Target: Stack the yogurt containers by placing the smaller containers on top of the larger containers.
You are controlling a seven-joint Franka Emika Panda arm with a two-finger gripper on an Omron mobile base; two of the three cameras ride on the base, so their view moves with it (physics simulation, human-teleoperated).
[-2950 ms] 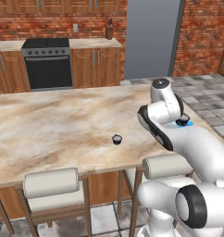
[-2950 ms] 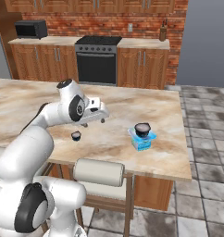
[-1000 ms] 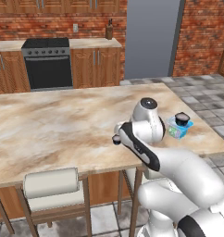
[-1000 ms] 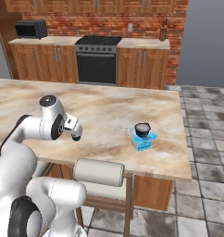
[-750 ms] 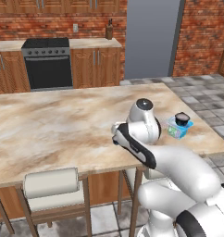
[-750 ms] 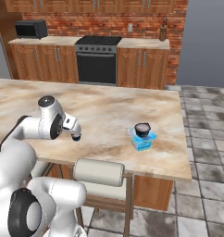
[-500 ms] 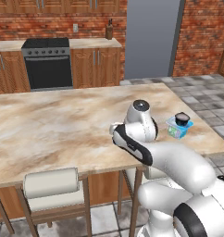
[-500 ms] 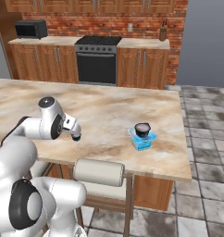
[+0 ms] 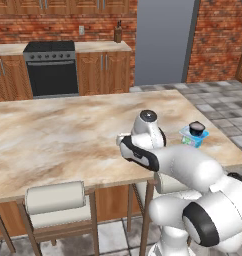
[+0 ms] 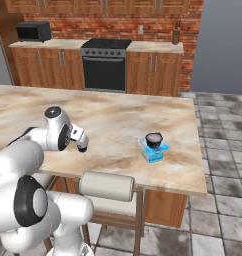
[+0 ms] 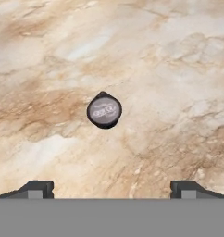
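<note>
A tiny dark cup (image 11: 104,110) with a pale top stands alone on the marble island, straight below my gripper (image 11: 111,189). The gripper is open, its fingertips (image 11: 37,187) set wide apart and above the cup, touching nothing. In the right base view the hand hangs over this cup (image 10: 82,148) near the island's front edge. Further right sits the pale blue squarish tub (image 10: 154,151) with a second dark cup (image 10: 153,138) resting on it. The left base view shows that tub (image 9: 193,139) and its cup (image 9: 197,128) to the right of my arm, which hides the lone cup.
Cushioned stools (image 10: 106,186) stand against the island's near edge. The marble island top (image 9: 53,135) stretches wide to the left. A black stove (image 9: 50,70) and wooden cabinets line the far wall.
Over three seconds the arm swung away from the tub side and came down over the lone dark cup. In the last second it only crept slightly left.
</note>
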